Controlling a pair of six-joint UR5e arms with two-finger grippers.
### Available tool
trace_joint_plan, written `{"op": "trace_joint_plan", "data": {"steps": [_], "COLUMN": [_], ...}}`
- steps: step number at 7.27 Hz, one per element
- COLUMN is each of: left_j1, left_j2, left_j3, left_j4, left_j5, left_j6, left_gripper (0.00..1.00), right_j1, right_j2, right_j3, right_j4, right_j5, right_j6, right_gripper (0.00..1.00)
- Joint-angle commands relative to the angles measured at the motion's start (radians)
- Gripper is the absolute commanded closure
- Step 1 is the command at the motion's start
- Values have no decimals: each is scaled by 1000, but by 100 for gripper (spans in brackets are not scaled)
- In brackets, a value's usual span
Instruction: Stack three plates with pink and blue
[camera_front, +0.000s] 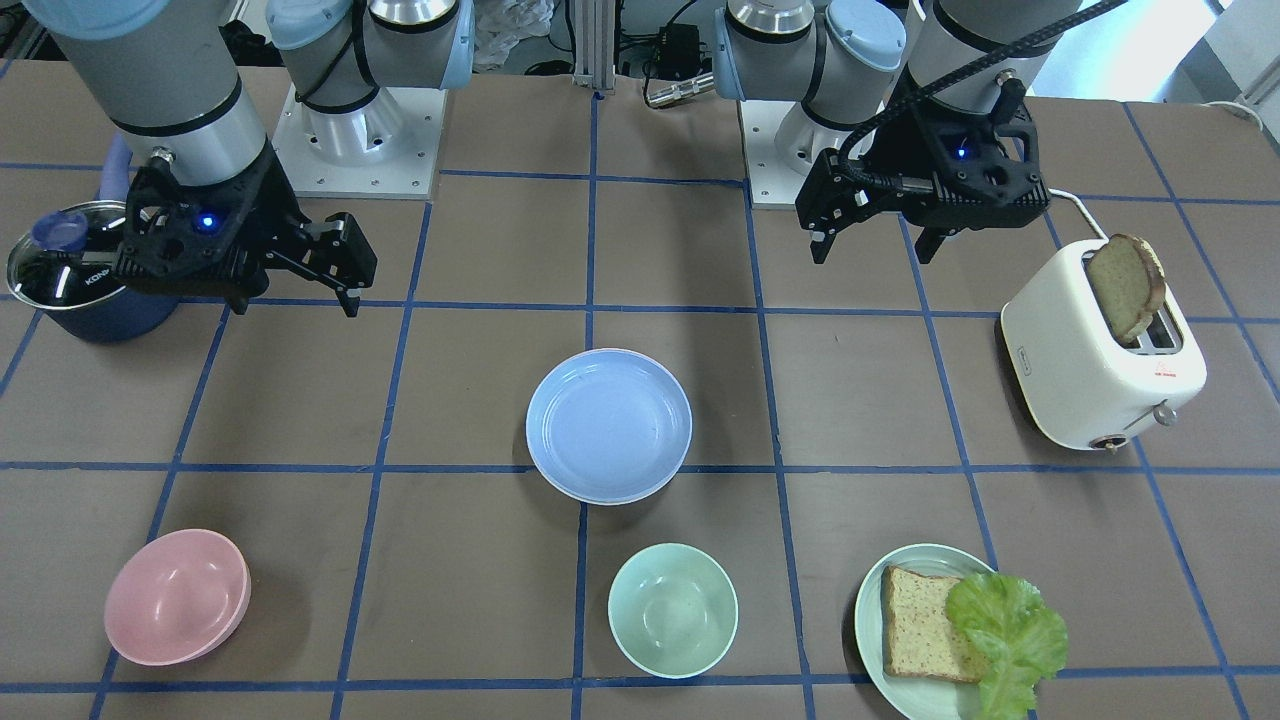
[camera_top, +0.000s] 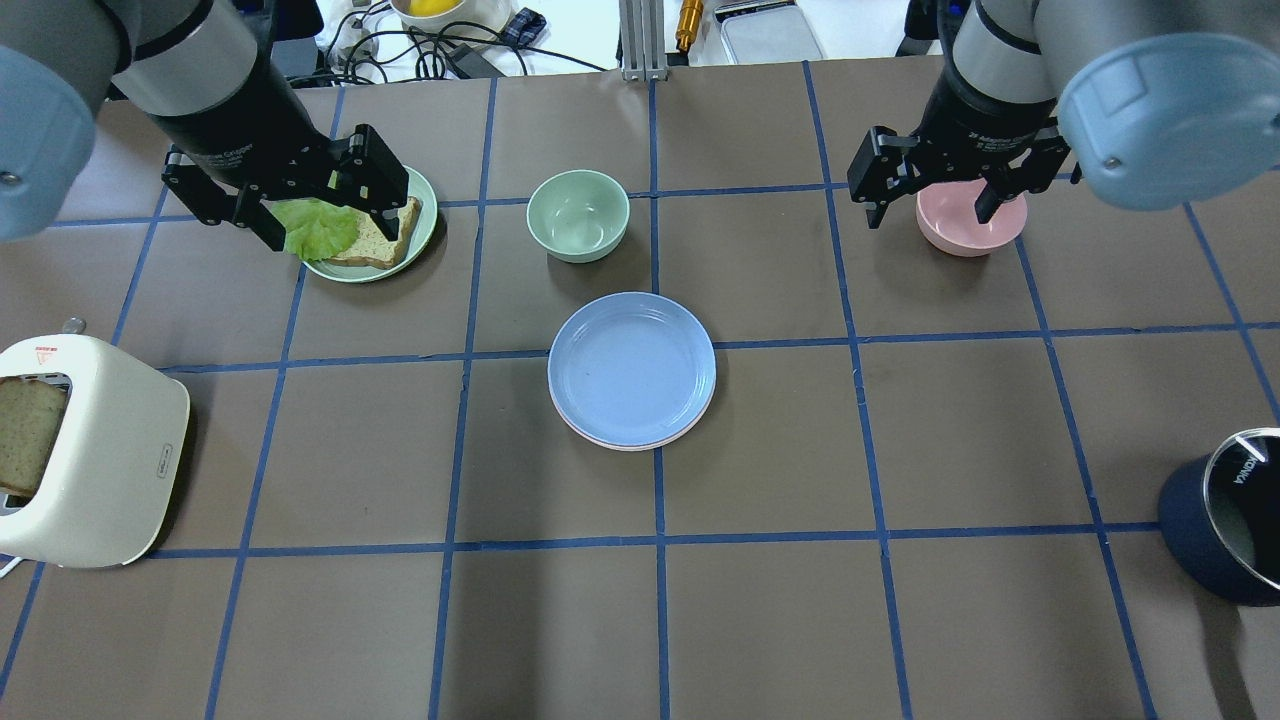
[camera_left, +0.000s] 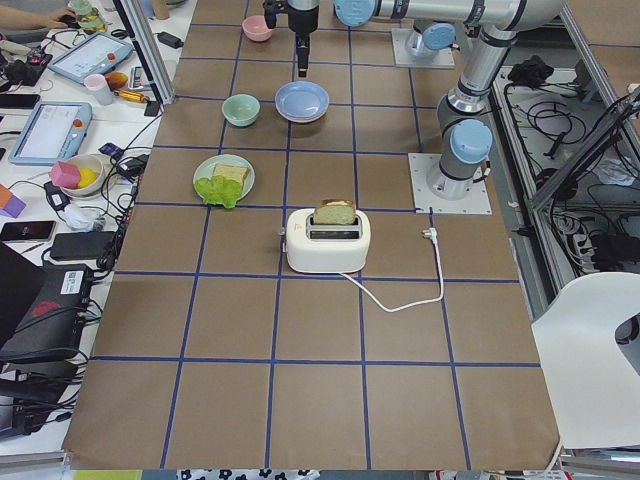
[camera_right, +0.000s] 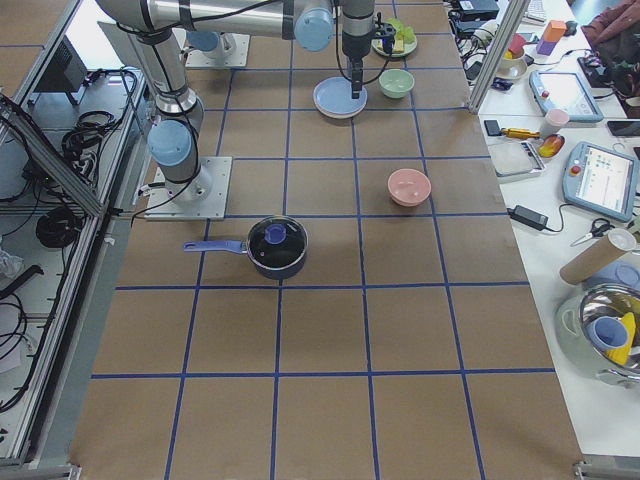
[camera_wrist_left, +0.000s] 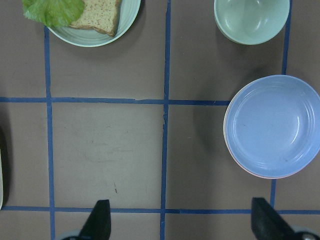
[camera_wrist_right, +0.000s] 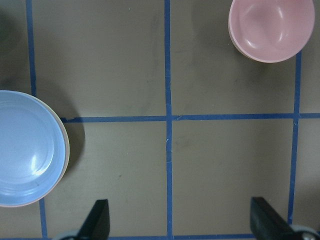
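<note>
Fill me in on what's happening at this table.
Two robot arms are working on stacking plates. The blue plate sits on top of a stack in the middle of the table, with the rim of the pink plate peeking out beneath it. Whether a third plate lies underneath cannot be told. The left gripper and right gripper both hang open and empty above the table, away from the stack. The bowls, toaster and pot sit off to the sides.

The blue plate hides the pink plate beneath, bar a thin sliver at 6 o'clock. The frame edge crops the pot at 4 o'clock.
</note>
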Motion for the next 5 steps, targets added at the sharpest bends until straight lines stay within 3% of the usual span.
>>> {"op": "trace_joint_plan", "data": {"steps": [1, 5], "left_j1": [0, 0], "left_j2": [0, 0], "left_j3": [0, 0], "left_j4": [-3, 0], "left_j5": [-1, -1], "left_j6": [-2, -2], "left_gripper": [0, 0], "right_j1": [3, 37], "right_j2": [-16, -4], "right_j3": [-49, -101], "right_j4": [91, 168], "right_j5": [10, 42], "right_j6": [0, 1], "right_gripper": [0, 0]}}
